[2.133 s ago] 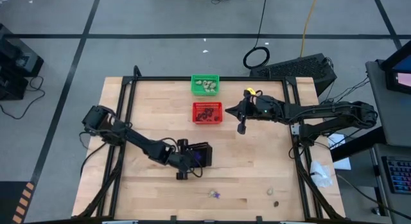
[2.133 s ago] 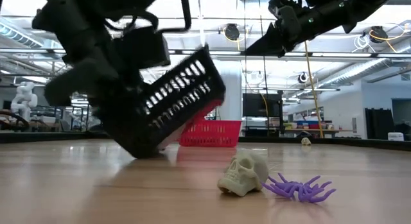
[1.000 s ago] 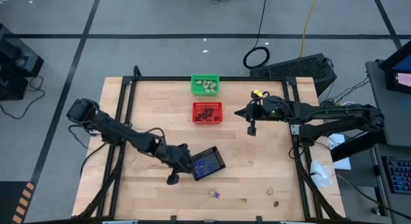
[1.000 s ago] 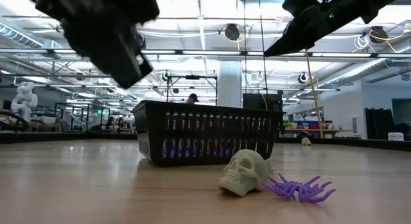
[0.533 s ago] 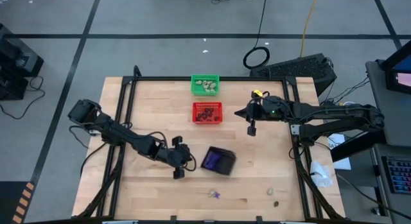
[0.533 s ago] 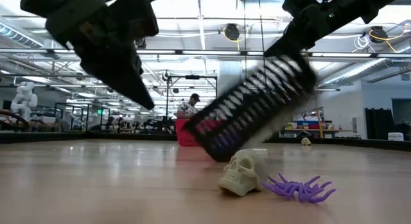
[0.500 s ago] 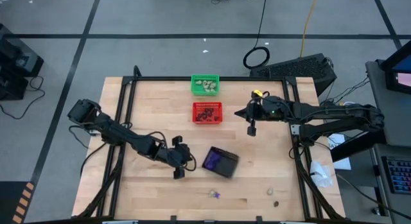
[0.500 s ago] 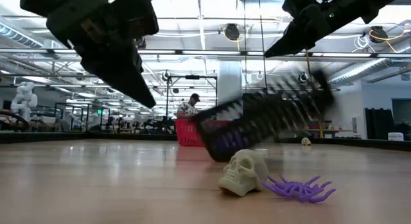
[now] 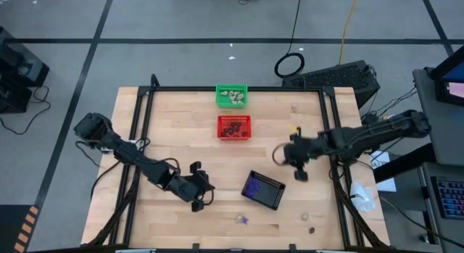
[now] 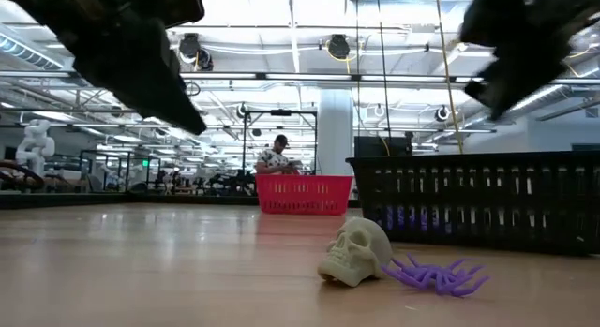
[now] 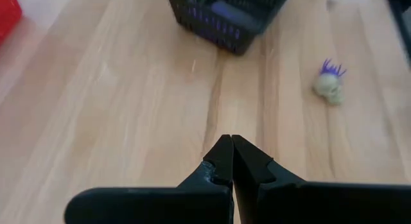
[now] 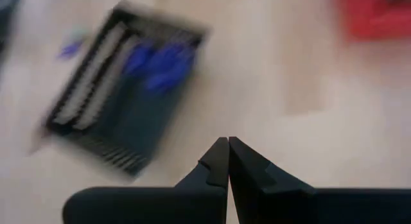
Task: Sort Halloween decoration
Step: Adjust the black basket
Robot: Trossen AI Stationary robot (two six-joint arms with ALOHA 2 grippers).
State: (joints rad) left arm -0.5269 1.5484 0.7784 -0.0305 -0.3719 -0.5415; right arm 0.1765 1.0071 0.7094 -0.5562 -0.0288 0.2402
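Cream skull (image 9: 236,219) and purple spider (image 9: 246,220) lie nearer our left claw (image 9: 197,204), pinched closed and empty, than our equally closed, empty right claw (image 9: 300,176).

three mesh baskets (image 9: 262,190), two arms, perhaps five loose trinkets (image 9: 244,220)

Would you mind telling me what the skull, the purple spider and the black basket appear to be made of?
Skull: probably moulded plastic, matte cream, smooth and evenly coloured.
Purple spider: likely soft plastic or rubber, with thin, evenly coloured legs.
Black basket: apparently rigid plastic, dark and matte, with evenly slotted mesh walls.
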